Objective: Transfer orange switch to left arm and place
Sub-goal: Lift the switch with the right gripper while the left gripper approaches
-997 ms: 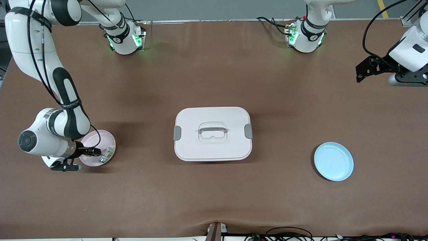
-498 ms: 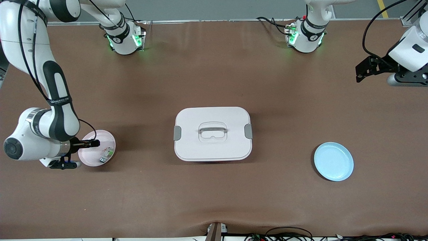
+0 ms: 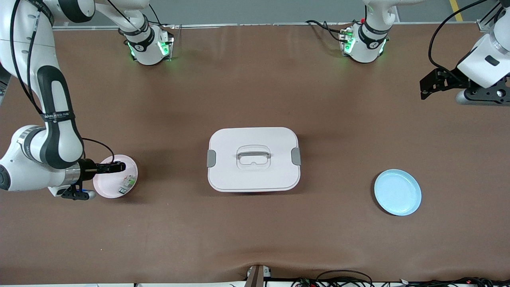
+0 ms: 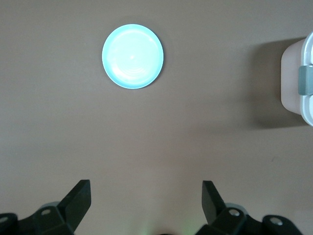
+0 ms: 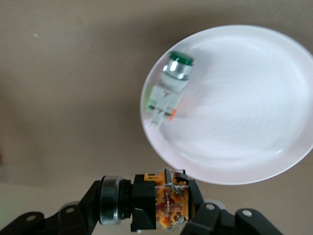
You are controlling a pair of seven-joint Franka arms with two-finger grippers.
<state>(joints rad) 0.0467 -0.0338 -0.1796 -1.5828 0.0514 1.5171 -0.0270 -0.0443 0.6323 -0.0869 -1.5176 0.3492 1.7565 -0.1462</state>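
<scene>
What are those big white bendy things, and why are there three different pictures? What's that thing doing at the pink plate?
Those are two white robot arms with black grippers. One picture looks down at the whole brown table; the other two come from little cameras on each arm's wrist.

In the middle of the table sits a large white plastic box with grey latches. Toward the left arm's end lies an empty light blue round plate. Toward the right arm's end lies a pink round plate with a small green-and-white switch on it.

The right gripper hangs over the pink plate, its fingers shut on a small black and orange switch. The left gripper waits up in the air, fingers open and empty.
</scene>
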